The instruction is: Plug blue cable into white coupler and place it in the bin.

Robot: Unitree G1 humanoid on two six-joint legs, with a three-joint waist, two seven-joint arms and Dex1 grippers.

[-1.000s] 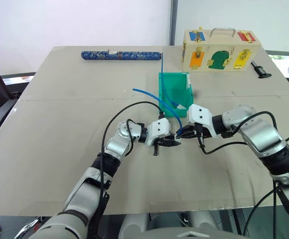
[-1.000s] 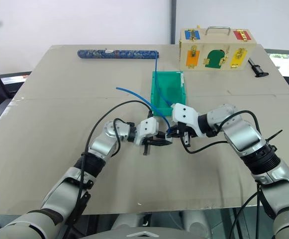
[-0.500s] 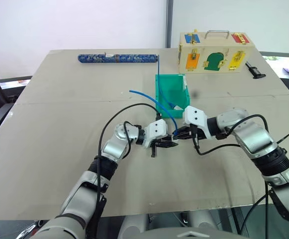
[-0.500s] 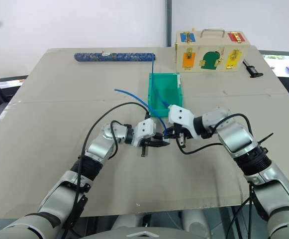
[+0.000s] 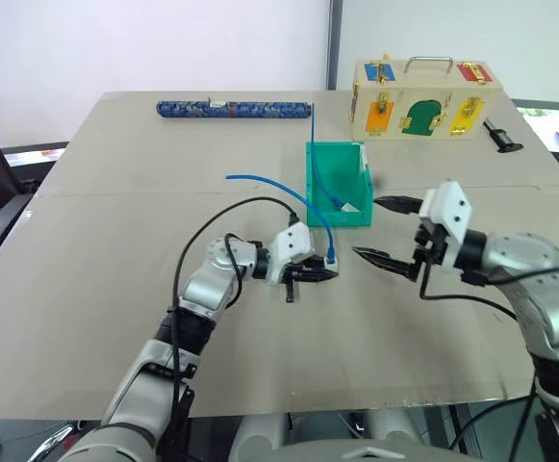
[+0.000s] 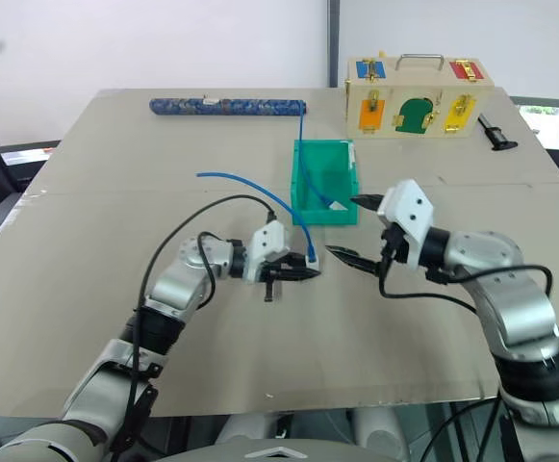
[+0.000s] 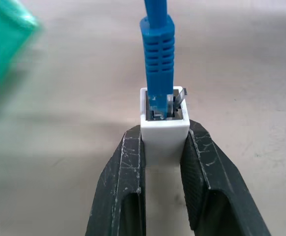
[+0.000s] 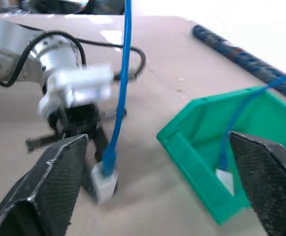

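Observation:
My left gripper is shut on the white coupler, a small block pinched between its two fingers. The blue cable arcs over the table, and its blue plug sits in the coupler's socket. To the right of the coupler, my right gripper stands wide open, apart from it and holding nothing. The green bin stands just behind both grippers. In the right wrist view the coupler hangs on the cable beside the bin.
A second blue cord with a white piece lies inside the bin. A cream box with coloured latches stands at the back right, with a black tool beside it. A blue patterned roll lies along the far edge.
My right gripper has opened, let go at the plug and drawn back to the right and upward. The left gripper keeps the coupler and has shifted slightly left.

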